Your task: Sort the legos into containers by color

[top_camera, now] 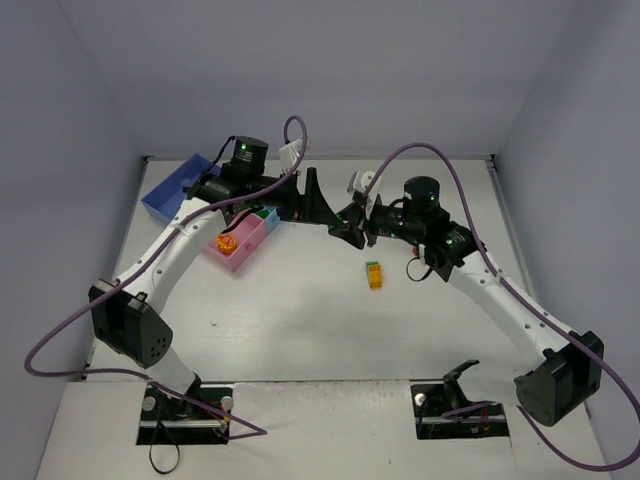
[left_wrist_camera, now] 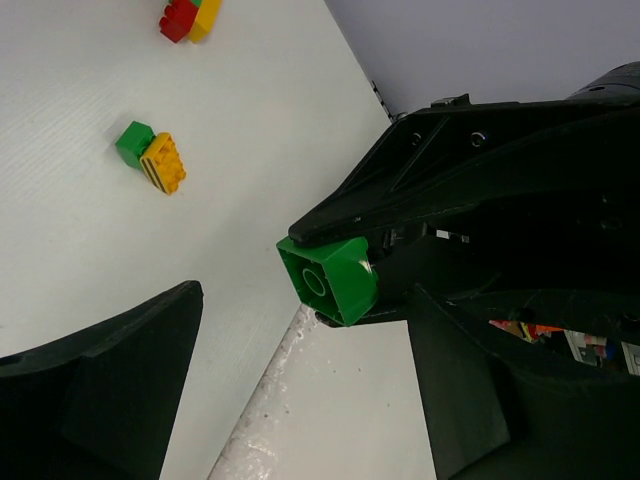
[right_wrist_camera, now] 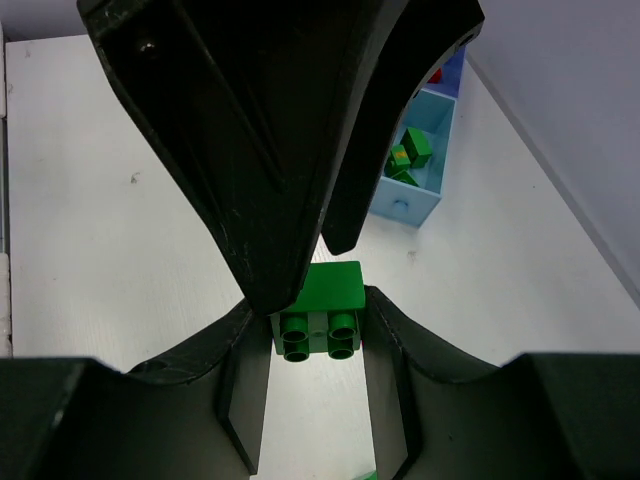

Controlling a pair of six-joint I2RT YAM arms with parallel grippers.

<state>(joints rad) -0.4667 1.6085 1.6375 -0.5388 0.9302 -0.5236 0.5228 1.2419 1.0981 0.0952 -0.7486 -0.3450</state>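
My right gripper is shut on a green lego, held above the table mid-field. My left gripper is open, its fingers spread wide either side of that same green lego without touching it. The tray sits at the far left: blue compartment, pink compartment with a yellow-orange piece, teal compartment holding green legos. A green-and-yellow lego stack lies on the table.
A red-and-yellow lego stack lies further along the table in the left wrist view. The back wall and side walls enclose the white table. Purple cables arch over both arms.
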